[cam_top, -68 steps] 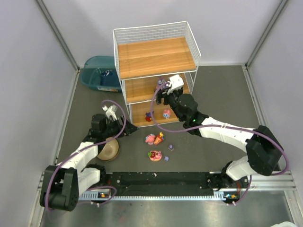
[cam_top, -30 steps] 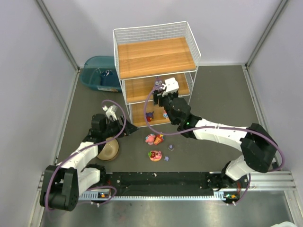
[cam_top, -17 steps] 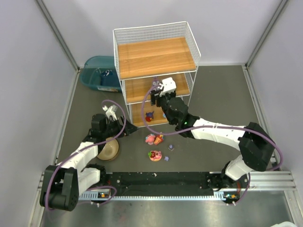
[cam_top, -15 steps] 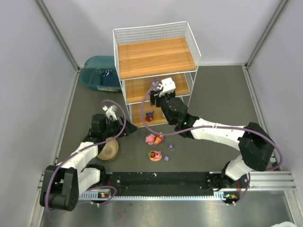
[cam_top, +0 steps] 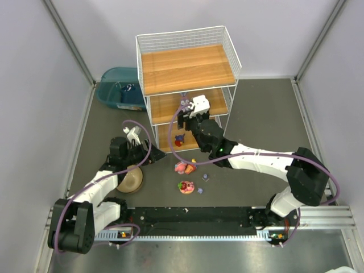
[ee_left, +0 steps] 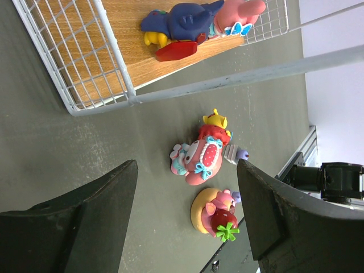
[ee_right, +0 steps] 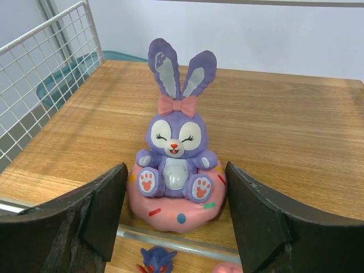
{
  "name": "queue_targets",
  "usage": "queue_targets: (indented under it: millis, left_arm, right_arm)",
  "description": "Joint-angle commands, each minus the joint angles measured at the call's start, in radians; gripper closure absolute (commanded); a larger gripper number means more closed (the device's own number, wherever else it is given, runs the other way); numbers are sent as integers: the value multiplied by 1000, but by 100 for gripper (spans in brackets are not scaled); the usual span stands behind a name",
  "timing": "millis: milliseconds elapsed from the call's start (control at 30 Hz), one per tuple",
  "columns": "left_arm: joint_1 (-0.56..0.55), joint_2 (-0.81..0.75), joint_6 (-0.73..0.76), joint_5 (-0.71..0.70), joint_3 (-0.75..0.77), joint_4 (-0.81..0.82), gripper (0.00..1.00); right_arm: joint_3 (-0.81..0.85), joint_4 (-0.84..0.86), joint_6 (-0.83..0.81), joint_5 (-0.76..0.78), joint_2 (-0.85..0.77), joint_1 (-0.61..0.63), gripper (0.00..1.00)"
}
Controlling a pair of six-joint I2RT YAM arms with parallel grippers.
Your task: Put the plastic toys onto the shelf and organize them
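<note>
Right gripper [ee_right: 176, 219], mine, open: its two dark fingers [ee_right: 96, 210] stand spread on either side of the purple-eared bunny [ee_right: 173, 148], just beside the pink ring in which it sits; whether they touch the ring I cannot tell. The bunny sits upright on the middle board of the shelf [cam_top: 187, 68], near that board's front edge, facing my wrist camera. The shelf has three stepped tiers of white wire mesh and orange-brown boards, and it stands at the far side of the dark surface [cam_top: 267, 114]. On the bottom tier a blue figurine [ee_left: 182, 20] lies apart from a pale pink figurine [ee_left: 239, 11], with a red piece [ee_left: 176, 51] at the board's front edge. My left gripper [ee_left: 187, 219] is also open, with nothing between its fingers, and hangs above the surface just off the shelf's front left corner. On the surface in front of the shelf, apart from it, a pink-and-red figurine [ee_left: 199, 162] touches a small yellow figurine [ee_left: 216, 120]. Nearer my bases lies a yellow disc [ee_left: 211, 215] carrying a pink figure and a red berry with green leaves. Small purple pieces [cam_top: 205, 177] lie just to the right of these. A tan bowl [cam_top: 132, 181] rests beside my left arm, partly hidden by it. A teal bin [cam_top: 116, 88] stands left of the shelf, by the wall.
</note>
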Motion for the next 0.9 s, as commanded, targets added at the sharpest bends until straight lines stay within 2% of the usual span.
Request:
queue_targets:
  millis: [0,100,467,733,867]
  left_arm:
    - [1,-2,13,21,13,51,24]
    - [1,-2,13,19,12,49,24]
    - [1,-5,15,16,13,46,23]
    - [1,-8,13,11,17,41,22]
    - [0,-14,11,8,18,34,21]
  right_arm:
    - [22,-64,40,33,39,13,25]
    - [28,-61,37,42,42,13,17]
    - [20,-18,-20,73,19,13,2]
    - [17,-27,-103,56,-104,13,1]
    - [8,-54,-141,-3,-176,13,1]
